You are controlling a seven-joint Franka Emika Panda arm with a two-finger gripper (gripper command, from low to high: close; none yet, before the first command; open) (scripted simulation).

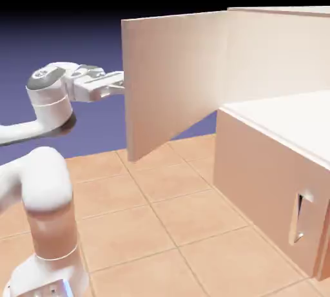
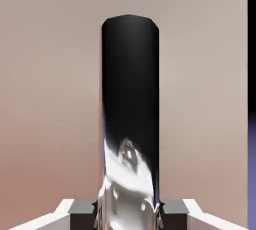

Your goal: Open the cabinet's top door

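Observation:
The cabinet point(image 1: 271, 160) is a large pale pinkish-tan box at the exterior view's right. Its top door point(image 1: 174, 76) stands swung far out from the cabinet front, reaching to the left. My gripper point(image 1: 119, 85) is at the door's free left edge, with the arm stretched level toward it. In the hand view the door's handle point(image 2: 130, 124), dark with a silver shine, runs up from between my grey fingertips point(image 2: 80, 209). The gripper point(image 2: 129, 211) is shut on that handle, with the door panel point(image 2: 50, 99) filling the picture behind it.
The lower door's handle point(image 1: 300, 218) sits in a recess on the cabinet's front, low at the right. The tiled floor point(image 1: 161, 225) lies between the robot's base point(image 1: 45, 270) and the cabinet. The open door overhangs part of the floor.

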